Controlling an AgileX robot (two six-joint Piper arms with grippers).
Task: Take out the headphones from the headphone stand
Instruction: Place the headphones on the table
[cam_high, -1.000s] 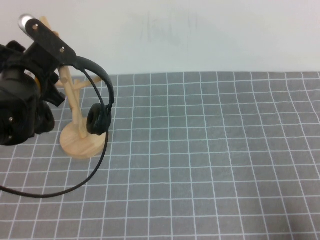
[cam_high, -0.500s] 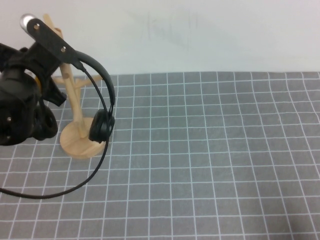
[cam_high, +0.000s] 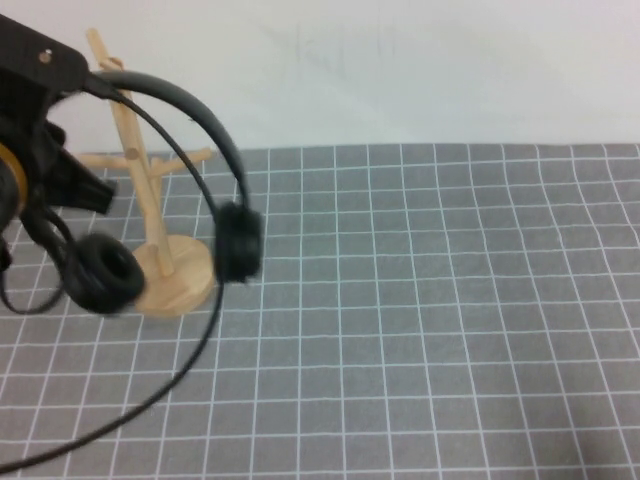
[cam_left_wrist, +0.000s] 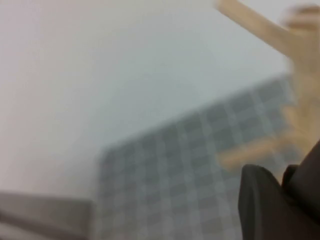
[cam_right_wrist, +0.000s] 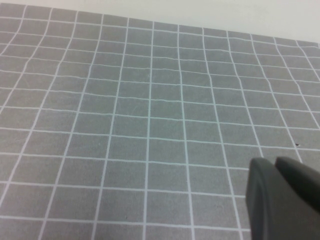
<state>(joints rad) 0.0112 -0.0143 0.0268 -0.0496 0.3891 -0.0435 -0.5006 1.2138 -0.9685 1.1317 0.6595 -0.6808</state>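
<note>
Left tool first: it's up in the far-left corner of the high view, pinched narrow on the headband of the headphones, which hang off it in the air. One ear cup dangles in front of the headphone stand; the other hangs just to its right, and the band arcs across in front of the post. I can't tell for sure if the band is fully clear of the forked top.

My take on the step: lift straight up and toward me until the band is well apart from the fork and the side pegs, then swing right over the open bench. Go slowly, since the cups will swing, and watch the cable trailing down across the mat so it doesn't snag the base.

The right tool hovers over bare gridded bench; I can't tell how it's set.

On the views: only the high one shows the whole headphones and the cable. The left wrist one is smeary but shows the wooden pegs close beside the tool. The right wrist one shows no headphones or stand.
</note>
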